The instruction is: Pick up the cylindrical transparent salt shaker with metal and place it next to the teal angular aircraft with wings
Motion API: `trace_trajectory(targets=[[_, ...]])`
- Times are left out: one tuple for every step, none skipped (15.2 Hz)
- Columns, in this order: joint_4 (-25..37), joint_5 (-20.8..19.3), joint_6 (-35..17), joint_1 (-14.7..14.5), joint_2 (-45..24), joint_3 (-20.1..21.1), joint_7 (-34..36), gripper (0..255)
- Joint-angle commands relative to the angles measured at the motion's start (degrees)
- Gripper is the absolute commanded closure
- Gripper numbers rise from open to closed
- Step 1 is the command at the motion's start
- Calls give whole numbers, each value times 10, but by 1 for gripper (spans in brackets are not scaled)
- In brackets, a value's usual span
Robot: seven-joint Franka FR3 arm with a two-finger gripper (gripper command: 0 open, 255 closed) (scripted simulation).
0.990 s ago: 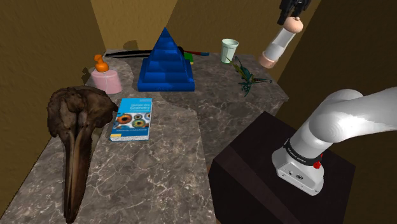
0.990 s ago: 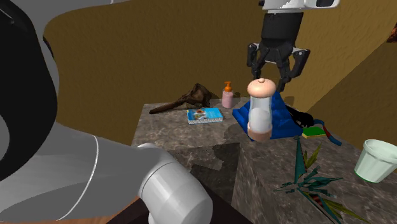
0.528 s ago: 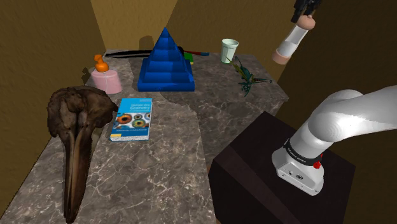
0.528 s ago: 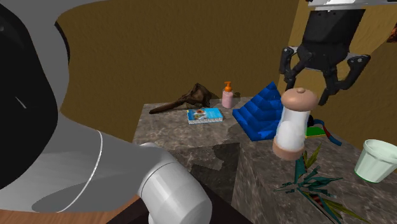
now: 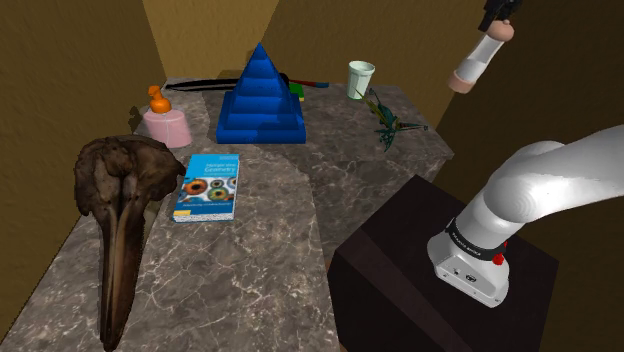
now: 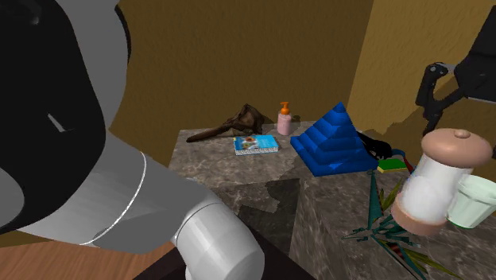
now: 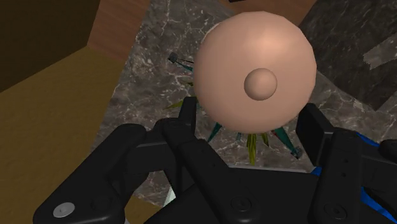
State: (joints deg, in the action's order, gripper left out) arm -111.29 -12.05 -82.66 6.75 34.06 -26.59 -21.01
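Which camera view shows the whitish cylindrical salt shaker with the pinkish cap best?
The second exterior view: the whitish cylindrical salt shaker shows side-on, domed cap, body and base together. The shoulder view has it small near the top edge, tilted; the wrist view looks straight down on its cap, hiding the body.

The arm is glossy white, built of thick rounded tubes. Just above the dark brown stand sits its white foot, a squat collar with small dark marks on its side and 1 red spot at its upper edge. A black band with faint pale marks rings the tube above that foot. Farther from the stand a joint is black, and a thin pale seam circles 1 white tube, which ends in a domed cap. The gripper, farthest from the stand, is all black and blocky, with 2 fingers, sunken round screws and 1 grey disc.
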Motion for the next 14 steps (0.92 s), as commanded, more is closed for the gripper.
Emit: trace_trajectory(targets=[[19, -7, -4, 0, -19, -30, -33, 255], [32, -8, -5, -1, -31, -45, -48, 255], [45, -8, -7, -2, -44, -61, -64, 255], [59, -8, -8, -3, -57, -78, -81, 255], [74, -6, -10, -5, -72, -95, -98, 255], [89, -3, -11, -8, -87, -112, -115, 255], [106, 1, -12, -11, -104, -131, -133, 255], [124, 7, -13, -14, -123, -152, -153, 255], [113, 5, -21, -13, -120, -151, -152, 255], [103, 3, -29, -11, -116, -151, -150, 255], [92, 1, -36, -10, -113, -150, -149, 255], [82, 0, -44, -9, -109, -150, -148, 255], [72, -2, -51, -8, -106, -150, -146, 255], [62, -4, -59, -7, -103, -150, -145, 255]])
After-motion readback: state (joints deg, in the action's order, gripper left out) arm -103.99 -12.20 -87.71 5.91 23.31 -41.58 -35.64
